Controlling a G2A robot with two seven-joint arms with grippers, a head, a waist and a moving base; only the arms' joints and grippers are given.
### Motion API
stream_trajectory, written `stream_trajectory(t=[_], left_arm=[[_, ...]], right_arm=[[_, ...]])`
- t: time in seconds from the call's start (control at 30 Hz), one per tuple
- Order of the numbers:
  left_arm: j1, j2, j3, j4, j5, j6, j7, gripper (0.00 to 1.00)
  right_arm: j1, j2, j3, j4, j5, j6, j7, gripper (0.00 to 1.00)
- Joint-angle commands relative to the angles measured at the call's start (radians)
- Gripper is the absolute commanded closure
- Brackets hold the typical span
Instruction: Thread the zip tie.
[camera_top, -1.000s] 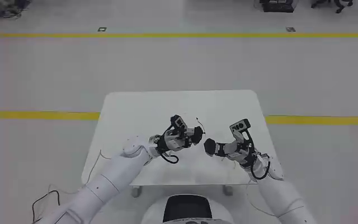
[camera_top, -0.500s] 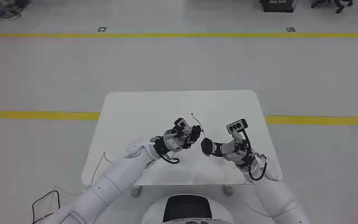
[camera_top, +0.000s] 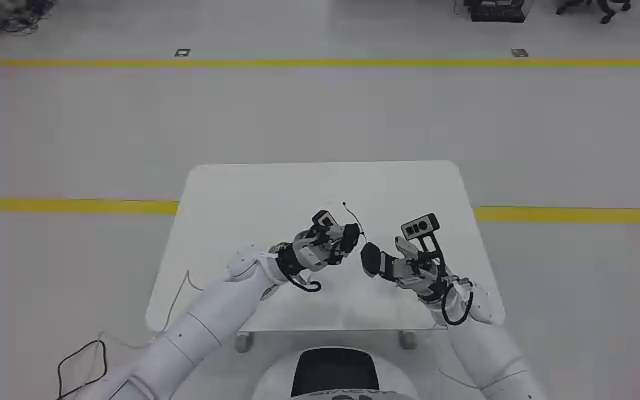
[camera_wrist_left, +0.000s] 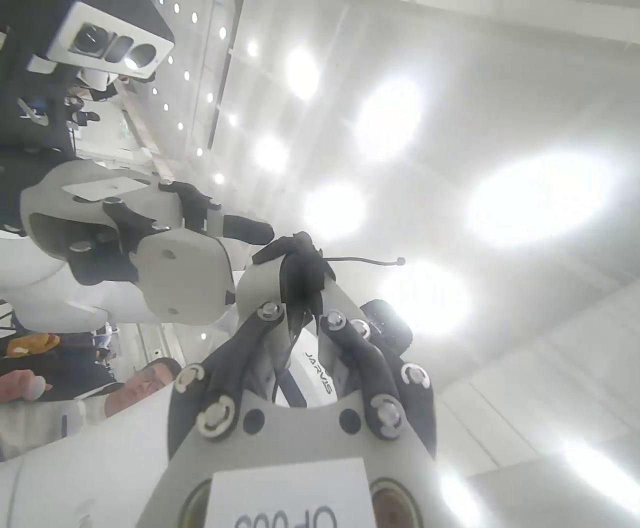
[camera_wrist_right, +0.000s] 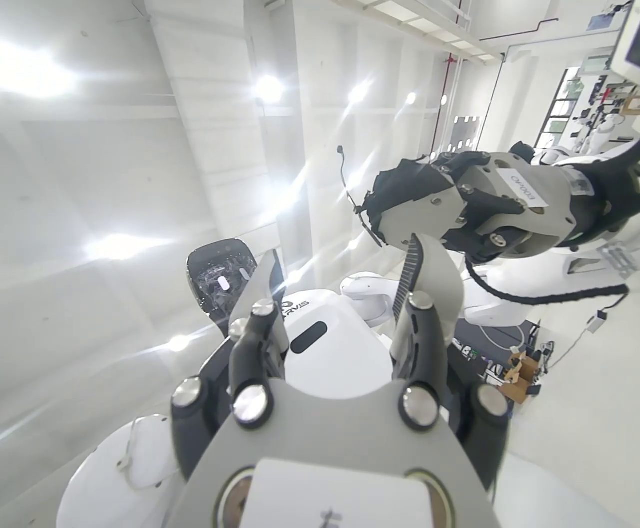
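A thin black zip tie (camera_top: 352, 217) sticks up from my left gripper (camera_top: 348, 240), which is shut on its lower part above the white table (camera_top: 250, 200). In the left wrist view the left gripper (camera_wrist_left: 300, 270) pinches the tie, and the free length of the zip tie (camera_wrist_left: 365, 260) juts out sideways with a small head at its tip. My right gripper (camera_top: 368, 258) hangs close beside it, a short gap away. In the right wrist view the right gripper (camera_wrist_right: 345, 270) is open with nothing between its fingers, and the left gripper (camera_wrist_right: 372, 215) holds the zip tie (camera_wrist_right: 345, 185) just beyond them.
Both grippers hover over the table's near middle, above bare tabletop. A yellow floor line (camera_top: 80, 206) runs past the table on both sides.
My right gripper has moved a little toward the left gripper. The left gripper turned slightly, and the zip tie's free end swung up and to the left.
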Motion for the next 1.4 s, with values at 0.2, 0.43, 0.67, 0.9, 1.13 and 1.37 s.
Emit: stream_trajectory(t=[0.2,0.43,0.67,0.9,1.13,1.37], left_arm=[[0.001,-0.005,-0.004,0.002,0.032,0.000,0.014,1.00],[0.002,-0.009,-0.008,0.002,0.053,0.003,0.016,1.00],[0.004,-0.012,-0.012,-0.002,0.071,0.010,0.011,1.00],[0.006,-0.015,-0.015,0.000,0.082,0.024,0.006,1.00],[0.008,-0.017,-0.018,-0.001,0.092,0.029,0.004,1.00],[0.011,-0.019,-0.023,-0.003,0.099,0.033,0.001,1.00]], right_arm=[[0.000,-0.014,0.007,0.010,-0.004,0.000,0.010,0.59],[0.003,-0.023,0.010,0.019,-0.004,0.000,0.017,0.62],[0.006,-0.028,0.014,0.027,-0.003,0.000,0.020,0.65],[0.010,-0.033,0.013,0.036,0.001,0.000,0.022,0.67],[0.011,-0.036,0.015,0.039,-0.002,0.000,0.021,0.71],[0.011,-0.037,0.013,0.043,0.001,0.000,0.022,0.82]])
